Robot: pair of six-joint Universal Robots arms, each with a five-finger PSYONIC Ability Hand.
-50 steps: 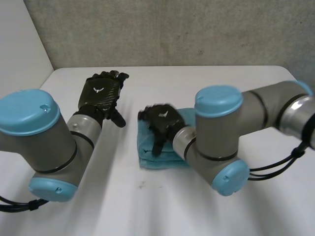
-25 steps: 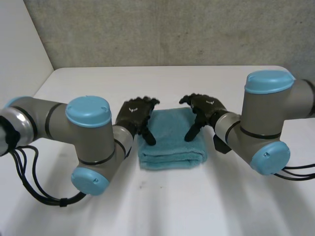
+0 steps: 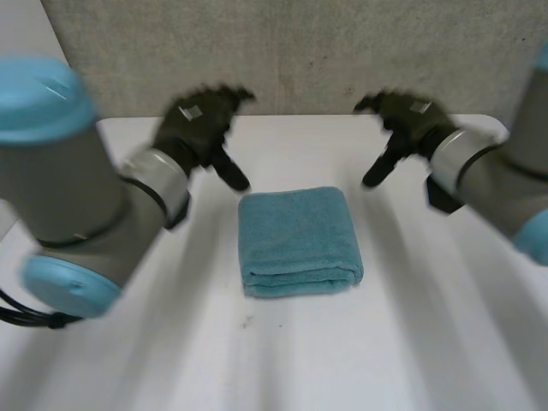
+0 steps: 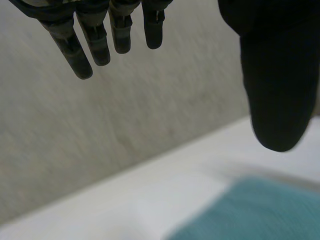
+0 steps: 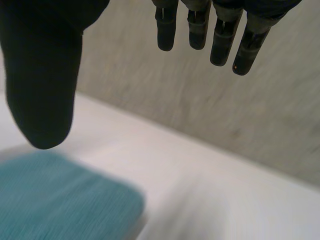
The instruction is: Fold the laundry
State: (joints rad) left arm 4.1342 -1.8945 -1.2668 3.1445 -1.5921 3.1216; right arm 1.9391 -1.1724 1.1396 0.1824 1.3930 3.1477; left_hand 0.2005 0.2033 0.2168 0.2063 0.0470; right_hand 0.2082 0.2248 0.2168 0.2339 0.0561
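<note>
Black and slack: found left hand (image 3: 193, 128) hovering above the white worktop (image 3: 282, 360), fingers (image 4: 75, 55) straight, gripping nothing. Found right hand (image 3: 409, 120) likewise loose and empty. Saw folded teal towel (image 3: 298, 240) lying mid-worktop between them, touched by neither, thick folded edge toward the robot, bare worktop all round. Looked near square; could not tell long axis.

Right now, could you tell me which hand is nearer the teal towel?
Neither by much. The left hand hangs open just off the far left corner of the towel; the right hand hangs open about as close to its far right corner. Neither touches it.
</note>
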